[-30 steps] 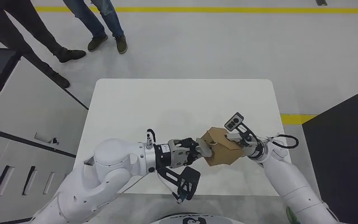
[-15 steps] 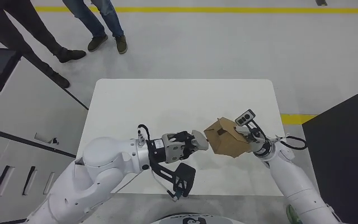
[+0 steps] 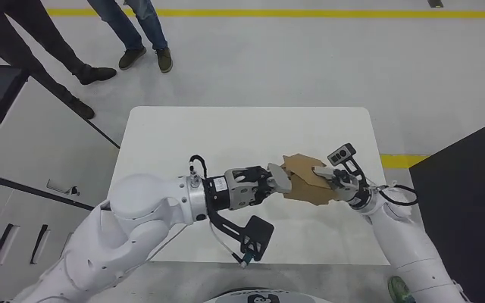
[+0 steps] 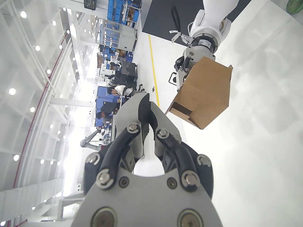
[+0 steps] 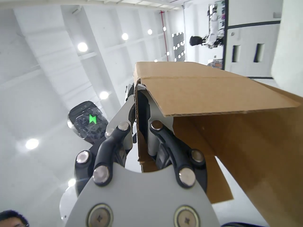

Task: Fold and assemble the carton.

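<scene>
The brown cardboard carton (image 3: 307, 185) is over the right part of the white table (image 3: 227, 136) — the right gripper (image 5: 139, 100) clamps one wall; the left gripper (image 4: 144, 105), fingers together and empty, is just beside it.

Brown cardboard carton (image 3: 307, 182), partly folded, tilted, over table (image 3: 227, 136) right-ctr; one wall pinched by right gripper (image 3: 331, 176) fingers.
</scene>
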Controlling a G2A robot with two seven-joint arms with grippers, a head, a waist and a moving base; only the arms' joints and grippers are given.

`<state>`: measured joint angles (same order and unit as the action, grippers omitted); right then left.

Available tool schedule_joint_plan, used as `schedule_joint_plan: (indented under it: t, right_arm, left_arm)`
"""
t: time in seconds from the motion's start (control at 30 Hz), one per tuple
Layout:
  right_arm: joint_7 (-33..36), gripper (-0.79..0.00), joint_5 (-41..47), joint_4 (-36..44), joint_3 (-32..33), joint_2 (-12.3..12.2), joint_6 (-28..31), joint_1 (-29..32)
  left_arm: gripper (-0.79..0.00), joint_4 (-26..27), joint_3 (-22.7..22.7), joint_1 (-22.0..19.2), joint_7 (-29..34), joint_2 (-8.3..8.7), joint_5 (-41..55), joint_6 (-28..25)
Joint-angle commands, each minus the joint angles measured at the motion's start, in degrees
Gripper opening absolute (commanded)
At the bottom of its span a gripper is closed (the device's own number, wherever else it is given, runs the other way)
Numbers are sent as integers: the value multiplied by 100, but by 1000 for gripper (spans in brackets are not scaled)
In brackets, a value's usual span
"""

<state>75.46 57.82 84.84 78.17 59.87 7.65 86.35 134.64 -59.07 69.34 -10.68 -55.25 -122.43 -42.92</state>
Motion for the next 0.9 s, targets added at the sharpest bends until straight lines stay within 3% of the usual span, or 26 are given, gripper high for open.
schedule_joint_plan:
  t: [0.0,0.43,0.87]
  right_arm:
    - [-92,-785,-216,132,91,-20,40,73]
    - [79,-785,-586,394,262,-53,242,204]
    - [431,-785,-293,336,279,-24,506,160]
  left_arm:
    - [-785,0,79,-54,142,-13,-47,-94]
    - [-785,0,600,-306,1094,-149,-76,-354]
    - [-785,-259,715,-402,1247,-216,221,-549]
